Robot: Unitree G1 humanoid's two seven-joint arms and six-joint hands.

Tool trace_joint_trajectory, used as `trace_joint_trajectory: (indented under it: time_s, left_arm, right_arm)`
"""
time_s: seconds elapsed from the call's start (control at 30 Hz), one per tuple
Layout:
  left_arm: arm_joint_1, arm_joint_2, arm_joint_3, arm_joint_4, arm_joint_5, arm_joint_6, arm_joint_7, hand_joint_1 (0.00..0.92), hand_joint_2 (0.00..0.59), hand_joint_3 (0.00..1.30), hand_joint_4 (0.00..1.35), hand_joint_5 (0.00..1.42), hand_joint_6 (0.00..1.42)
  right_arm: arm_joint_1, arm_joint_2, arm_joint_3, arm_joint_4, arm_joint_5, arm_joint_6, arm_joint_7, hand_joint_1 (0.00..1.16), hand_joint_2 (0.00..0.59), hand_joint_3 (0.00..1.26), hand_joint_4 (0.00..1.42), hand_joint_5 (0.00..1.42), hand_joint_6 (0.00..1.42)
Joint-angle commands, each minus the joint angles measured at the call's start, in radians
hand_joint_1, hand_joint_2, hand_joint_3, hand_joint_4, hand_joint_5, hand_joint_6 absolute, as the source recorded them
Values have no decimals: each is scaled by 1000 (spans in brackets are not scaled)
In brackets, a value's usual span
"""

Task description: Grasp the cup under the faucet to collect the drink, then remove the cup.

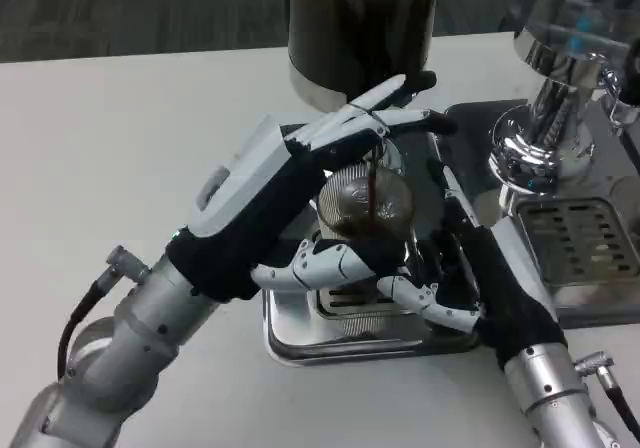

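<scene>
One head camera looks steeply down, close over the white table (120, 128), with the drink machine (360, 28) cropped at the frame's upper edge.

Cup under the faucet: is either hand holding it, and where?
Left hand is up at the faucet, not holding the cup. Right hand reaches in beside it; contact cannot be told.

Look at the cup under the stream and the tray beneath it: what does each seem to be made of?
Cup: likely clear glass or plastic, with a ribbed, see-through wall showing dark drink inside. Tray: apparently polished metal, probably steel, mirror-bright with reflections and a slotted grate.
</scene>
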Motion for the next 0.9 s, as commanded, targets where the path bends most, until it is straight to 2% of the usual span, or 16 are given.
trace_joint_trajectory:
  time_s: [0.03,0.47,0.7,0.9]
  left_arm:
    - [27,12,-10,1,17,6,-16,0,162,299,90,265,235]
    - [32,16,-5,-7,7,19,-18,0,168,302,91,267,239]
    - [42,20,5,-26,5,29,-14,0,172,309,91,274,240]
    - [59,17,51,-61,1,43,20,0,177,264,34,212,168]
  right_arm:
    - [-32,11,-8,32,16,-27,14,702,180,0,0,0,103]
    - [-88,51,-14,120,27,-61,7,714,184,0,0,0,126]
    - [-97,57,-14,141,29,-75,13,715,187,0,0,0,129]
    - [-99,61,-16,150,31,-77,9,716,190,0,0,0,132]
